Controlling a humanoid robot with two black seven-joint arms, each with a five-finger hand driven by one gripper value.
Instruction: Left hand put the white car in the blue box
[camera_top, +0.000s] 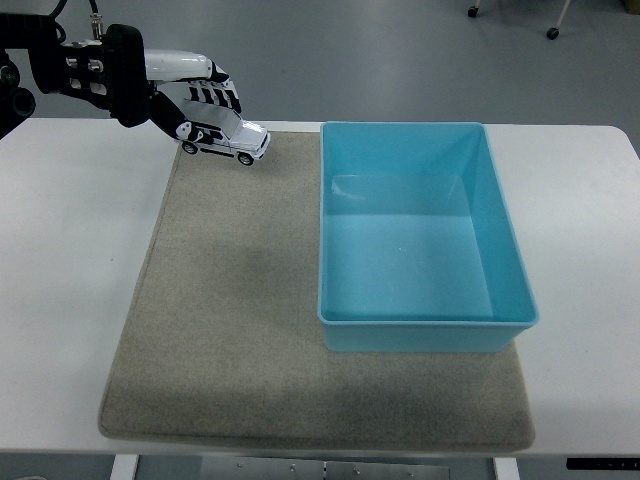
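My left hand (200, 100) comes in from the upper left and is shut on the white car (228, 141). It holds the car in the air above the far left corner of the grey mat (230, 320). The car tilts slightly, its nose pointing right toward the blue box (420, 240). The blue box is open and empty and sits on the right half of the mat. The car is left of the box's far left corner, with a gap between them. The right hand is not in view.
The white table (70, 300) extends left and right of the mat. Beyond the table is grey floor, with chair casters (550, 32) at the top right.
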